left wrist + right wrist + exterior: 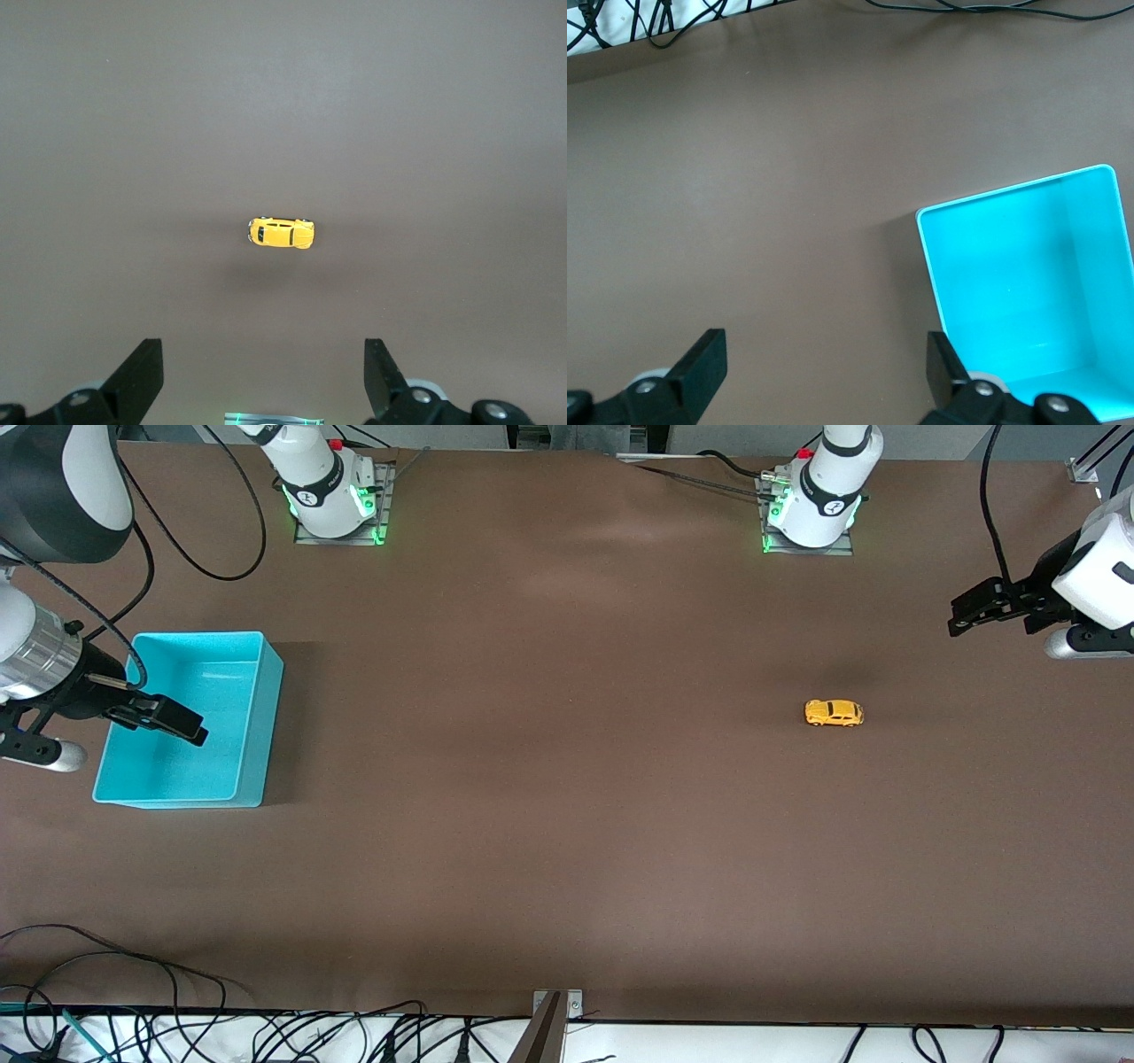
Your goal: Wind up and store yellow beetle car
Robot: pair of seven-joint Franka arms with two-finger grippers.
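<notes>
The yellow beetle car (834,713) (281,233) stands on its wheels on the brown table, toward the left arm's end. My left gripper (955,618) (263,345) hangs open in the air over the table at that end, apart from the car, with nothing between its fingers. The turquoise bin (273,726) (1010,283) sits empty toward the right arm's end. My right gripper (190,731) (824,335) is open and empty, up over the bin's rim.
The two arm bases (332,491) (819,505) stand along the table edge farthest from the front camera. Black cables (213,558) trail near the right arm's base. More cables (266,1032) and a metal bracket (554,1005) line the nearest edge.
</notes>
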